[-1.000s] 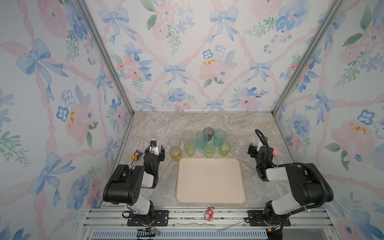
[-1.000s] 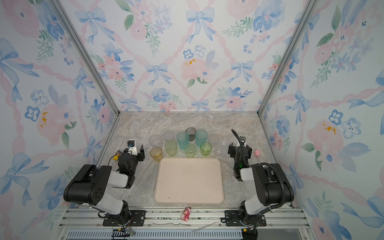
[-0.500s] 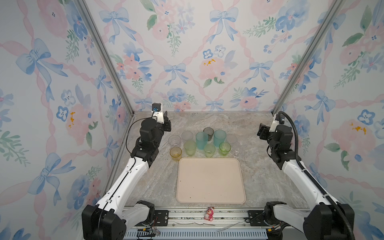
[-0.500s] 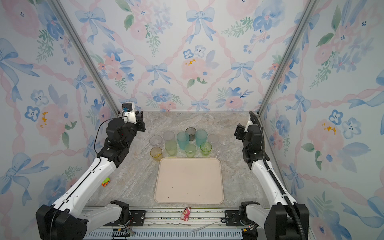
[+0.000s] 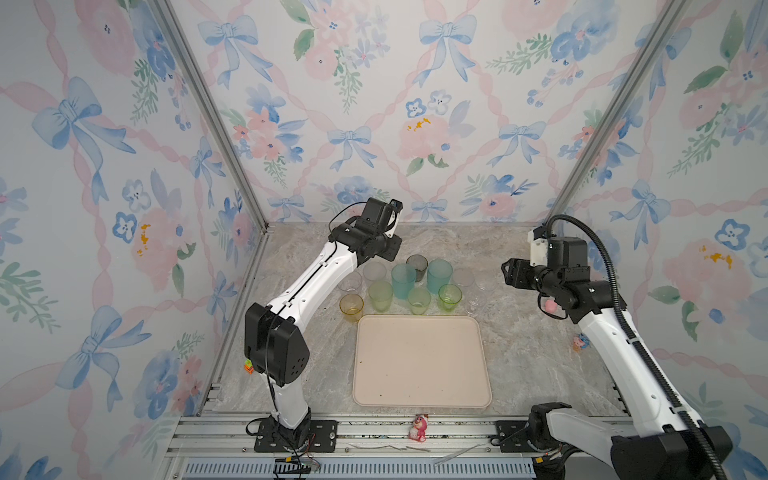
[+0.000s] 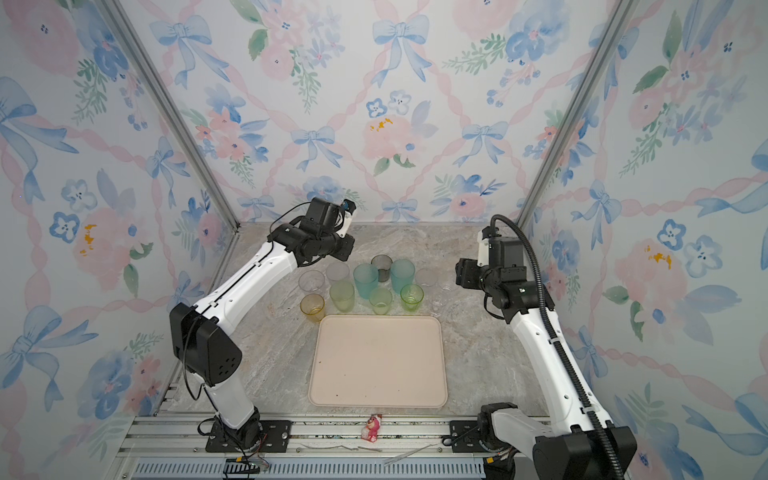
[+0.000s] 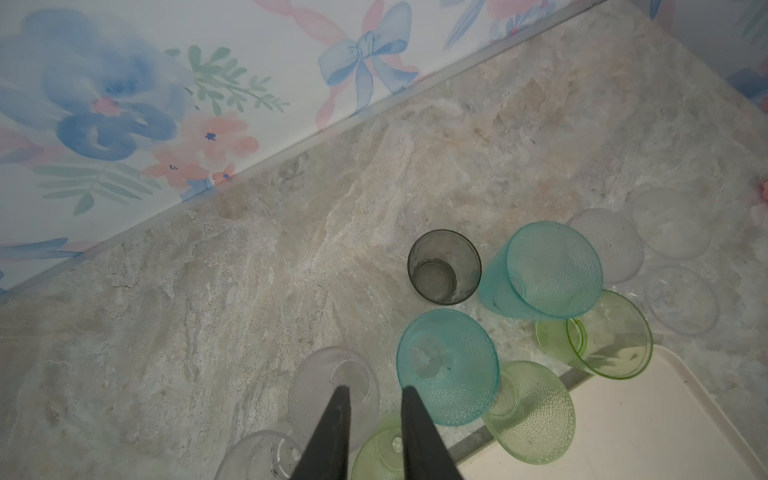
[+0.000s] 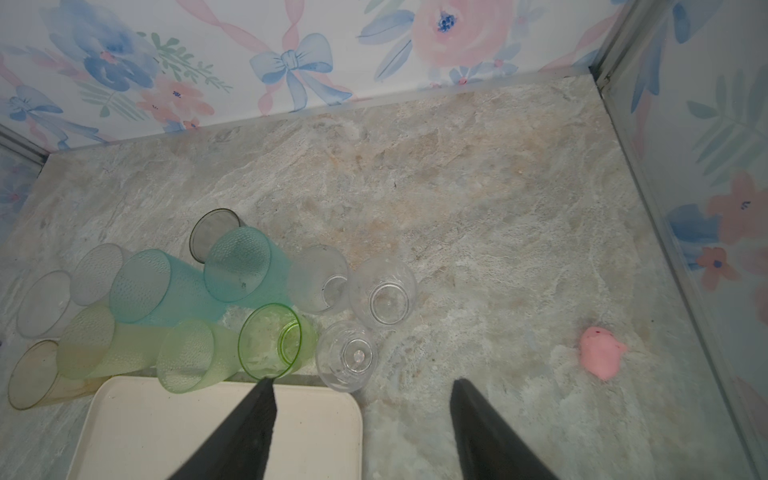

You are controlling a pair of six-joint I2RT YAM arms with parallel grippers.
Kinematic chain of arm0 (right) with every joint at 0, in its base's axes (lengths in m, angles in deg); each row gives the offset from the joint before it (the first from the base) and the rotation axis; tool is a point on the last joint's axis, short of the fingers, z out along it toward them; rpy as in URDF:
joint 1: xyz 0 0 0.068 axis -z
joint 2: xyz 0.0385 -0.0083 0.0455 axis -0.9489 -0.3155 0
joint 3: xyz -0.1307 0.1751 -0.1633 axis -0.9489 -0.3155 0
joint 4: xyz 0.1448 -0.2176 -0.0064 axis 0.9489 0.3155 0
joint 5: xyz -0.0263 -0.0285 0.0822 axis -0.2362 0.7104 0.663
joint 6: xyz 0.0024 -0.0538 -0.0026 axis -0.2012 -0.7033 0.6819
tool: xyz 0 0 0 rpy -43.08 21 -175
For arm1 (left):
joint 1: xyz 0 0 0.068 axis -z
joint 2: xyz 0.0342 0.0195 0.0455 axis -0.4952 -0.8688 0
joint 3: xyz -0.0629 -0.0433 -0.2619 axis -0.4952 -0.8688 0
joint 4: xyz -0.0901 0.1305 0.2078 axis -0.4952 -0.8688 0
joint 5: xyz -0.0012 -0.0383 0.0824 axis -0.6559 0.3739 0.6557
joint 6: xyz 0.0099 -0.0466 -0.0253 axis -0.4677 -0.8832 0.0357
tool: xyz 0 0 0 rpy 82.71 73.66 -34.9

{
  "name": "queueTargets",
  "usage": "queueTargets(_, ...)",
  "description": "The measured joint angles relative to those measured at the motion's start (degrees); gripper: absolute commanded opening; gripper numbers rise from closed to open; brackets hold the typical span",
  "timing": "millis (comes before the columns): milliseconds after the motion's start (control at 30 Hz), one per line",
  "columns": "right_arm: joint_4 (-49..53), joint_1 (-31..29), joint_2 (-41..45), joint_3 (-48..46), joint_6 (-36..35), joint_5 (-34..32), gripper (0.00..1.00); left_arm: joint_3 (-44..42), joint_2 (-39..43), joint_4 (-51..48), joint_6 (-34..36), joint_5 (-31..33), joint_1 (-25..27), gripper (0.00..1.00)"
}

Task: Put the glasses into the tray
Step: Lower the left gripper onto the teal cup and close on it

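Nearest, on the front rail [image 5: 365,432], a pink toy figurine [image 5: 417,428]; just beyond, flat on the marble tabletop [image 5: 519,365], the cream tray [image 5: 419,365]. Just past its far rim and outside it, the glasses [image 5: 415,286] in a tight upright cluster: a front row of one yellow glass [image 5: 351,306], three pale green glasses [image 5: 419,300] and a clear glass [image 5: 473,305] at the right end; behind, two taller teal tumblers [image 5: 403,280] flanked by clear and frosted ones; farthest back, a smoky grey glass [image 5: 417,266]. Above the cluster's left rear, the left gripper [image 7: 376,390], fingers [image 7: 332,436] nearly together with a narrow gap, pinching nothing, over a frosted clear glass [image 7: 307,399]. Right of the cluster, the right gripper [image 8: 361,380], fingers [image 8: 249,424] spread wide, gripping nothing, aloft over bare marble; nearer the right wall [image 8: 706,166], a pink blob toy [image 8: 600,351] on the tabletop
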Motion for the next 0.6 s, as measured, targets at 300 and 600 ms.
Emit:
queueTargets(300, 2.05, -4.70, -3.76, 2.08, -0.04, 0.00, 0.69, 9.44, -9.66, -9.09, 1.33, -2.75, 0.94, 0.26)
queueTargets(600, 2.73, -5.01, -3.78, 2.08, -0.09, -0.02, 0.70, 13.73, -15.78, -13.77, 1.49, -3.39, 0.94, 0.26)
